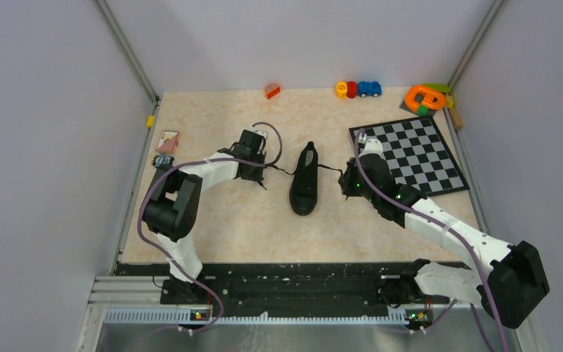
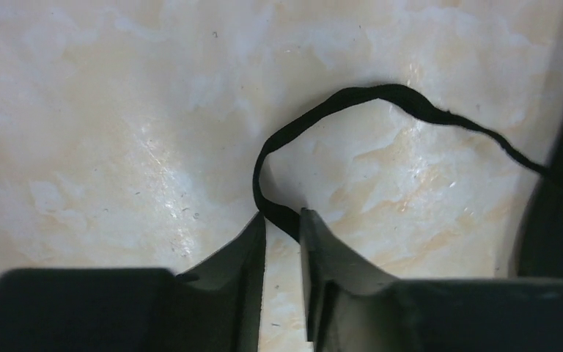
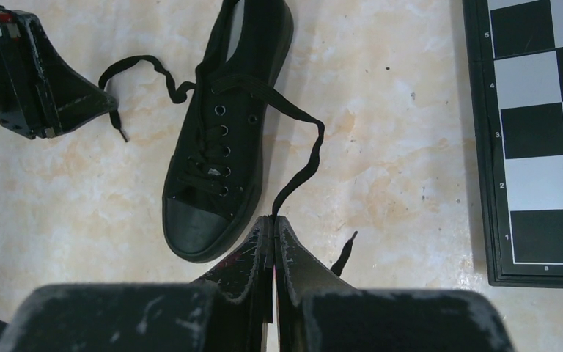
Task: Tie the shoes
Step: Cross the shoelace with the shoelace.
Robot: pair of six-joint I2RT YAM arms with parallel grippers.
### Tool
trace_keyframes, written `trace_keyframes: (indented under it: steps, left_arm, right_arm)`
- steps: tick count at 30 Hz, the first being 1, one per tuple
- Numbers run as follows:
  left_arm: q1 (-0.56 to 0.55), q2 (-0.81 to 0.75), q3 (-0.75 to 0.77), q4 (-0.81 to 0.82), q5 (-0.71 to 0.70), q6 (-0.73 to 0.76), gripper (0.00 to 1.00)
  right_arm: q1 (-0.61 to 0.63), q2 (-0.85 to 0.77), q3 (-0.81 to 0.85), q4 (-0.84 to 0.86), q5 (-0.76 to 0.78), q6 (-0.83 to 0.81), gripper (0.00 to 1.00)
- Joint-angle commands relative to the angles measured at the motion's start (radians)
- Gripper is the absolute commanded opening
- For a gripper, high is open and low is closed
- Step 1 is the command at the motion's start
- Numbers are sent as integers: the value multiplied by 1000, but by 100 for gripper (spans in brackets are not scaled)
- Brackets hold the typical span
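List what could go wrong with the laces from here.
1. The left hand has its jaws apart around the left lace, close to its end; it could slip free.
2. The right hand is shut on the right lace; a pull could drag the shoe, which nothing pins down.

**Pale marbled worktop, shoe in the middle**

The worktop (image 1: 220, 220) is beige with a marbled pattern. A black shoe (image 1: 304, 180) lies near its centre, toe toward the near edge, its laces (image 2: 381, 89) trailing out to either side. A chessboard (image 1: 409, 155) lies flat to the right. Along the far edge sit an orange block (image 1: 272, 91), small coloured toys (image 1: 358, 89) and an orange ring-shaped toy (image 1: 425, 97). Cards (image 1: 167, 141) lie at the left edge.
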Motion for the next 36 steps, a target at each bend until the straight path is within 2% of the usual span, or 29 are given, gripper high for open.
trace_keyframes:
  steps: [1, 2, 3, 10, 23, 28, 30, 36]
  left_arm:
    - [0, 34, 47, -31, -24, -3, 19]
    - [1, 36, 50, -32, -21, -6, 7]
    - [1, 37, 49, -33, -22, -10, 0]
    - [0, -129, -80, 78, -10, -30, 0]
    - [-28, -484, -221, 141, 172, -37, 0]
    - [-70, -543, -225, 153, 279, -92, 0]
    - [-109, -548, -221, 165, 279, -116, 0]
    - [-229, -496, -198, 230, 268, -178, 0]
  right_arm:
    - [-7, -7, -11, 43, -12, -2, 0]
    - [-7, -8, -14, 44, -11, -3, 0]
    - [-7, -9, -14, 43, -9, -3, 0]
    - [-7, -10, 2, 35, -12, -25, 0]
    - [-14, 17, 115, 5, -127, -56, 0]
    - [-46, 17, 125, 11, -232, -21, 0]
    - [-64, 16, 129, 23, -311, 1, 0]
    - [-107, 27, 152, 34, -409, 41, 0]
